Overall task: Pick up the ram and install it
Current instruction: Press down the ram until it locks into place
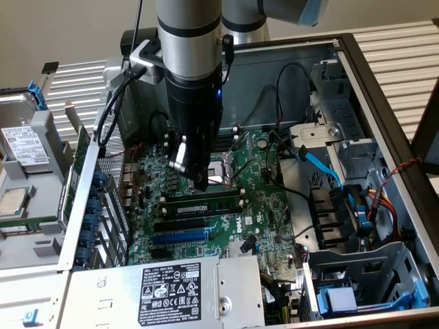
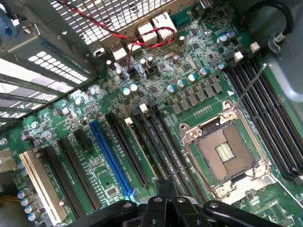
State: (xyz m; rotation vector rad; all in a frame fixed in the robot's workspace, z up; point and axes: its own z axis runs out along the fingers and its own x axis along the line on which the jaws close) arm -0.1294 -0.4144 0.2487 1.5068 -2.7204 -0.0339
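Tool [image 1: 199, 179] is hovering with fingers together over the motherboard [image 1: 264, 205], just above the ram [image 1: 206, 203] sitting in a slot beside the CPU socket [image 2: 227, 152]. I'm judging a skewed stick could jam against the white end clips. Cables [image 1: 288, 147] and the blue slot [image 2: 110, 158] are crowding nearby.

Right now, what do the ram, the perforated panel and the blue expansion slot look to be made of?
The ram: green circuit board, matte, with dark chips along it, seated in a slot beneath the hand.
The perforated panel: probably bare sheet metal, pale grey with a dull sheen and punched square holes.
The blue expansion slot: likely moulded plastic, uniform saturated blue, slightly glossy.
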